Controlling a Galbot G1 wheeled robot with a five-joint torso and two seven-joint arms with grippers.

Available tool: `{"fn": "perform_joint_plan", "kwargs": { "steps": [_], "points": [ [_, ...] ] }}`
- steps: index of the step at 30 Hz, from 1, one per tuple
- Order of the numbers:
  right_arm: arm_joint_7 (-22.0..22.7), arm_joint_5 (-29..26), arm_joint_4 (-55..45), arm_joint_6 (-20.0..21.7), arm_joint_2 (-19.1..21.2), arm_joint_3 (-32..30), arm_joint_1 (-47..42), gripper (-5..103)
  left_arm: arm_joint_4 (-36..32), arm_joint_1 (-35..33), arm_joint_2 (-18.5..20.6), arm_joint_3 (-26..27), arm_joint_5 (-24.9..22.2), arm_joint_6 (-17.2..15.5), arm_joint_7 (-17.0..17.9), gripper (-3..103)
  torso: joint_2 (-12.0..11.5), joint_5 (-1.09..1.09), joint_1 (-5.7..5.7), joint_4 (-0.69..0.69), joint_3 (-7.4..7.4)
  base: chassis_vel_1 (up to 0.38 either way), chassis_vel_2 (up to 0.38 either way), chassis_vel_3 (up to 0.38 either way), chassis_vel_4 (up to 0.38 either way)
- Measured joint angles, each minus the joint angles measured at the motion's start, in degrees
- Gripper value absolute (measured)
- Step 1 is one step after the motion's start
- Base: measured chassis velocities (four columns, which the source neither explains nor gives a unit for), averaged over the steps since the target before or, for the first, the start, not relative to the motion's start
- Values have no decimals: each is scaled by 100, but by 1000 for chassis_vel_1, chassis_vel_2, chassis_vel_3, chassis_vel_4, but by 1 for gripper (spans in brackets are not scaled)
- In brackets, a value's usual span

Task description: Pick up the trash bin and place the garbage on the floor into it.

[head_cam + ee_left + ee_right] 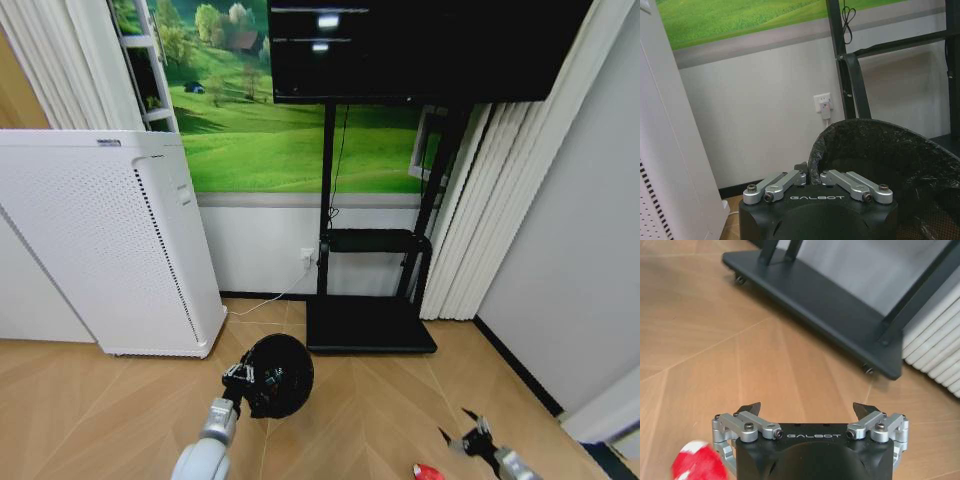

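— Are you seeing any text that can be read?

— Yes. The word "GALBOT" is standing in pale letters on the black body of the left gripper [813,176], and the same word is showing on the right gripper [807,414].

— Anything on the white appliance [100,240]?

— A small label near its top is showing, but it is too small to read.

We see a black trash bin [280,374] with a glossy black liner on pale wood herringbone flooring [90,410]. Beside it stand a white perforated appliance [100,255], a green meadow mural [270,130] and a red-and-white wrapper [699,463].
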State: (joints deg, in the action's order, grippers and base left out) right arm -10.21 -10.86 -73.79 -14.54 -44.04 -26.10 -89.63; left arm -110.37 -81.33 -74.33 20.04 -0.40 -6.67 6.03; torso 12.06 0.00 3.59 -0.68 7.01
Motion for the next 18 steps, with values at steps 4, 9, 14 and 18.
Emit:
{"fn": "perform_joint_plan", "kwargs": {
  "steps": [4,9,14,18],
  "points": [
    [-132,140,151,-112,35,121,-46,100,49,86,27,-64,-12,-2,3,7,0,0,0,2,0,0,0,0,0],
    [-225,299,318,-208,59,425,-36,100,119,142,22,-85,-25,-5,5,7,0,0,0,0,0,0,0,0,0],
    [-253,380,599,-231,74,898,172,100,211,176,3,-82,-26,0,6,7,0,0,0,2,0,0,0,0,0],
    [-309,395,811,-266,61,1133,329,100,248,186,-49,-78,-25,10,6,7,0,-1,0,1,0,0,0,0,0]
  ]
}}
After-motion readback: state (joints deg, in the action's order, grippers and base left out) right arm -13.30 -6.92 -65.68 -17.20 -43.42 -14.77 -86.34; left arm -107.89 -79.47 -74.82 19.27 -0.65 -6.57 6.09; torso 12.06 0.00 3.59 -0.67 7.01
